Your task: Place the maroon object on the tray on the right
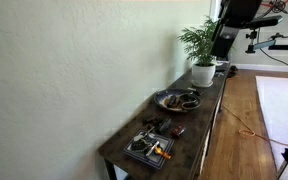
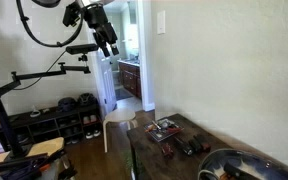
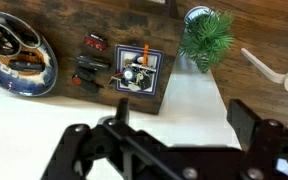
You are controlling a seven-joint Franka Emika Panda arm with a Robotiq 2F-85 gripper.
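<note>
A dark wooden table [image 1: 196, 115] lines a cream wall [image 1: 74, 70] over wood floor [image 1: 240, 96].

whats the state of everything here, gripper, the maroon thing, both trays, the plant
gripper: open, empty, high above the table
maroon object: lying on the table between the two trays, not held
round tray: on the table, already holding small items
square grey tray: on the table, holding several small items
potted plant: upright at the table's end

Black arm [image 2: 96, 25] ending in a blurred black, chunky-linked claw [image 3: 174, 150]
</note>
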